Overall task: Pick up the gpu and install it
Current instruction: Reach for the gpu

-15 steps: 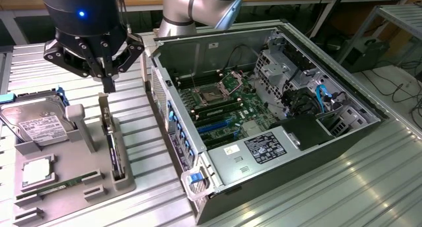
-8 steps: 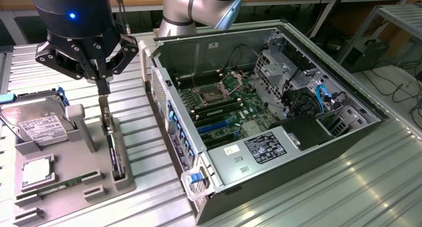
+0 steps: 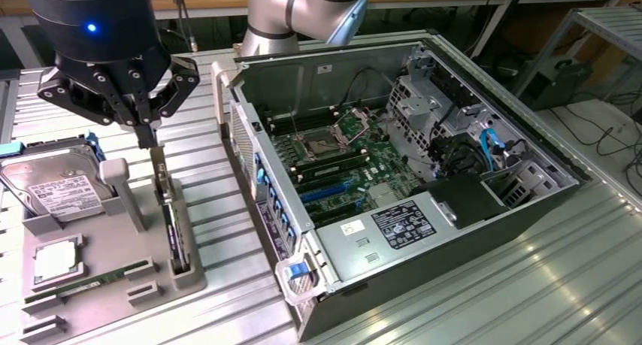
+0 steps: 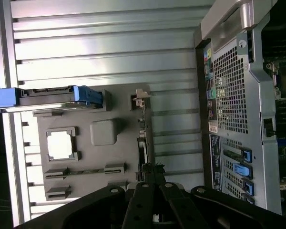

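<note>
The gpu (image 3: 171, 217) is a thin black card standing on edge in a slot of the grey holder tray (image 3: 125, 247), at the exterior view's left. My gripper (image 3: 149, 140) hangs high above the card, fingers pointing down and shut together. The fingertips are still several centimetres above its top edge. The wrist view looks down on the gpu (image 4: 143, 136) edge-on, with its silver bracket (image 4: 140, 95) at one end and my gripper (image 4: 150, 174) at the other. The open computer case (image 3: 401, 172) lies on its side, motherboard (image 3: 331, 157) exposed.
The holder tray (image 4: 114, 157) also carries a silver hard drive (image 3: 50, 183) with a blue clip (image 4: 86, 95), a processor (image 3: 57, 258) and a green memory stick (image 3: 90, 279). The case's rear panel (image 4: 233, 95) stands close beside the tray. Everything rests on a ribbed aluminium table (image 3: 522, 285).
</note>
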